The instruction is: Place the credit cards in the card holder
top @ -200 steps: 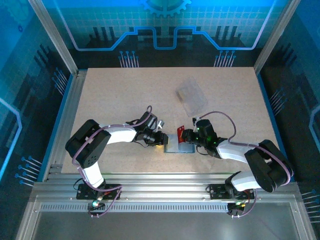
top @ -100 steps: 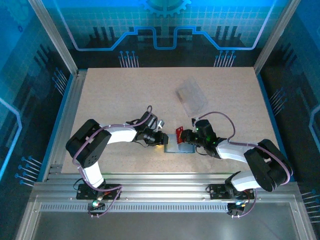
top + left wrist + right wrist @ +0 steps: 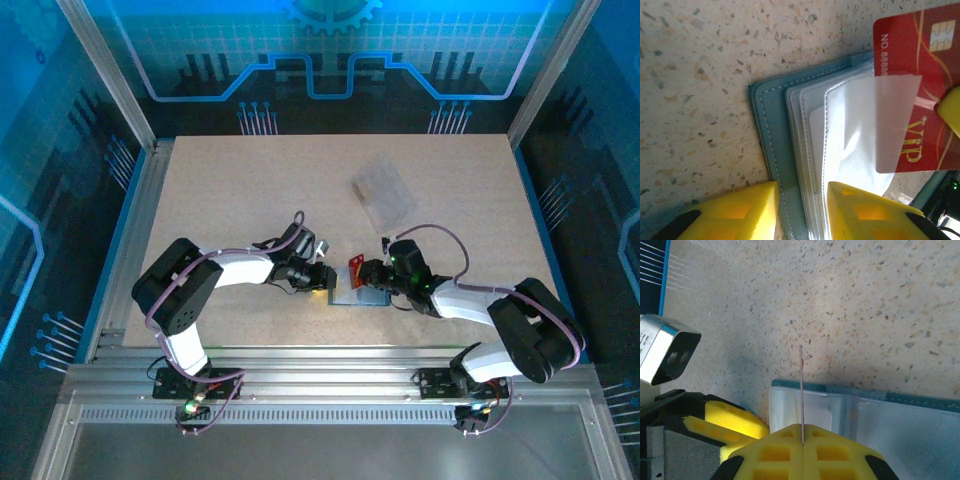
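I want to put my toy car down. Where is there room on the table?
Lots of bare table left of the clear tray, and more at the far right. It is crowded near the front middle, where both grippers meet over the card holder and red card.

"VIP", "NO. 8888" on red card (image 3: 920, 100)

Red card (image 3: 920, 75) entering teal wallet (image 3: 771, 125)

Top view: high behind both arm bases, looking down over the whole speckled surface (image 3: 250, 190). Wrist views: close, low, aimed down opposite sides at the card holder (image 3: 771, 150) and red card (image 3: 920, 70), shared with the overhead.
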